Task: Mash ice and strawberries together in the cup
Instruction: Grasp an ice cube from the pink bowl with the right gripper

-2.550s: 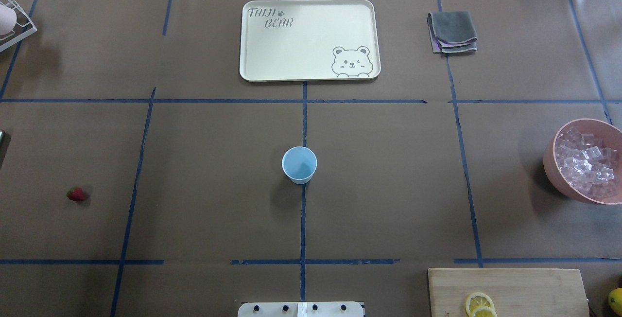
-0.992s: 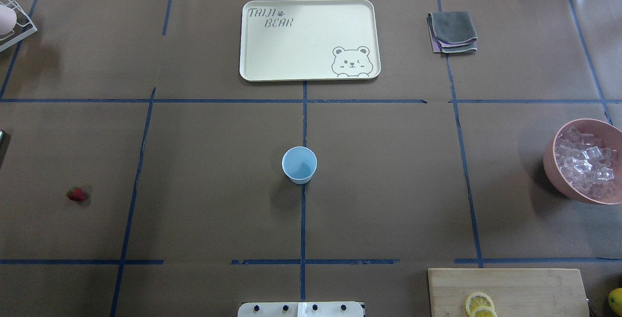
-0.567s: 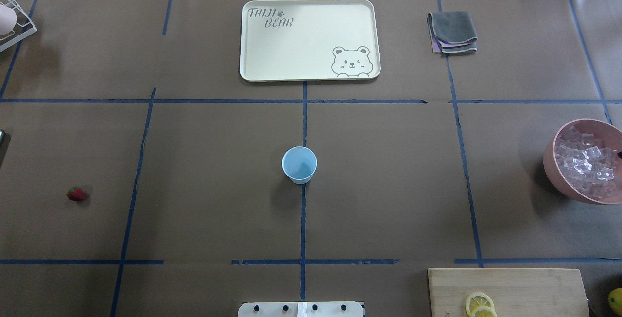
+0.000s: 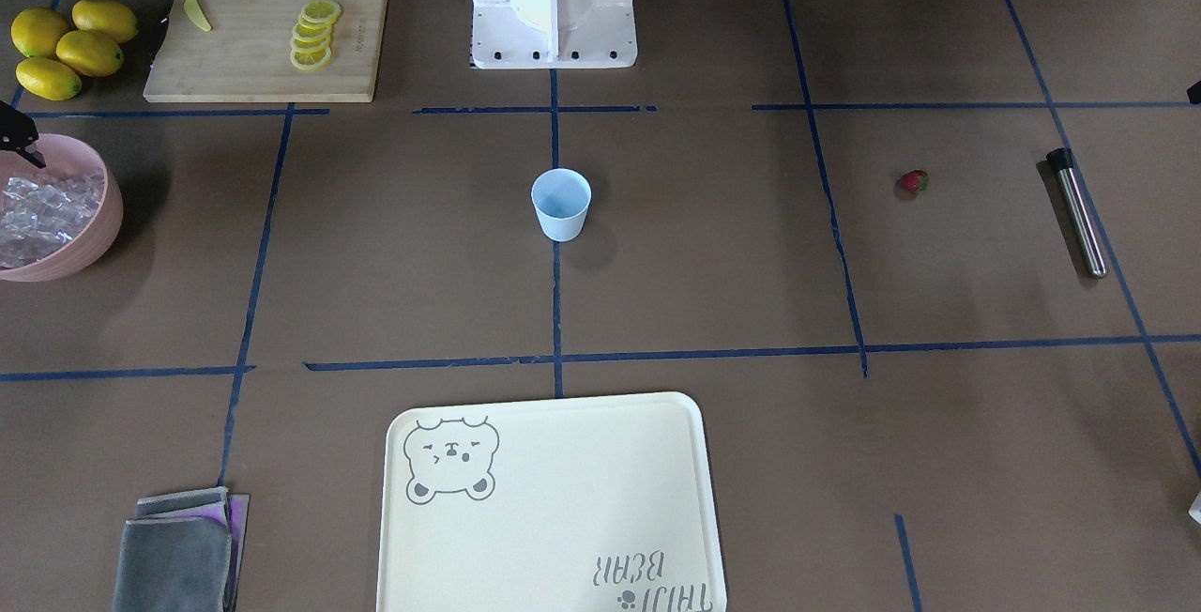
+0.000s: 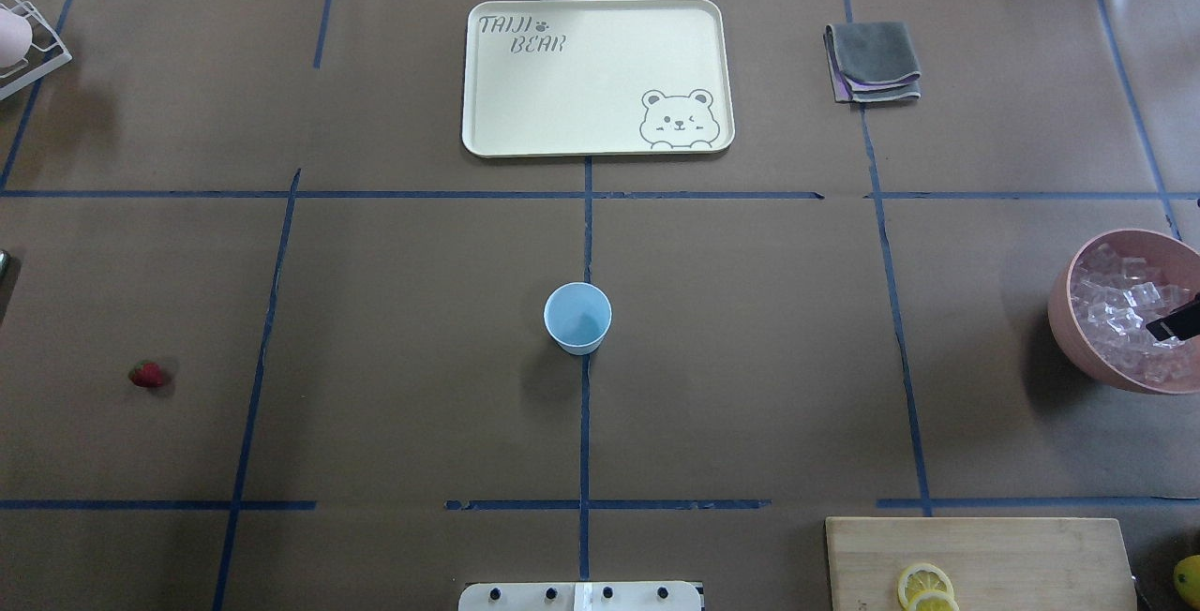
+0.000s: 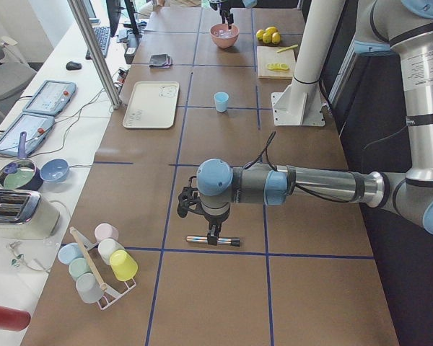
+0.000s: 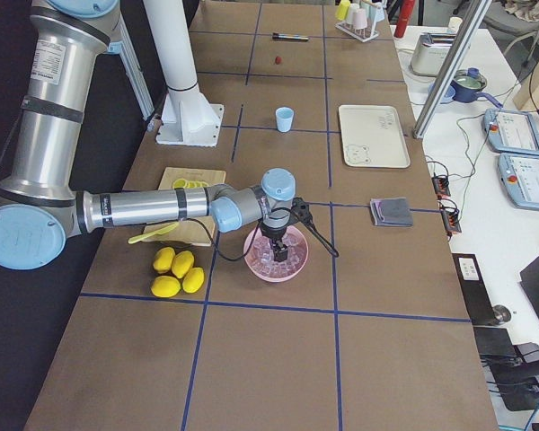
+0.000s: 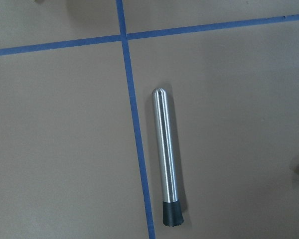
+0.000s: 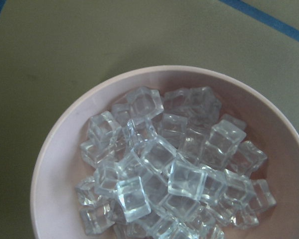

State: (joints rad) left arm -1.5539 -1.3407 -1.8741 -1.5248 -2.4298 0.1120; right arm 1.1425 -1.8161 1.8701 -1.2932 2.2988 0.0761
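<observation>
The pale-blue cup [image 5: 577, 318] stands upright and empty at the table's middle; it also shows in the front view [image 4: 561, 204]. One red strawberry [image 5: 147, 374] lies far left on the table. The ice [image 5: 1120, 311] fills the pink bowl [image 5: 1064, 320] at the right edge, and fills the right wrist view [image 9: 169, 169]. My right gripper [image 5: 1174, 323] hangs just over the ice; it is open. My left gripper [image 6: 213, 232] hovers over a steel muddler [image 8: 167, 154]; I cannot tell its state.
A cream bear tray [image 5: 562, 77] and a folded grey cloth [image 5: 872, 61] lie at the far side. A cutting board [image 5: 975, 555] with lemon slices is near right, whole lemons [image 4: 66, 47] beside it. A cup rack [image 6: 101, 263] stands past the muddler.
A dark tip of my right gripper has come in from the right edge over the ice bowl. The cup and strawberry have not moved.
</observation>
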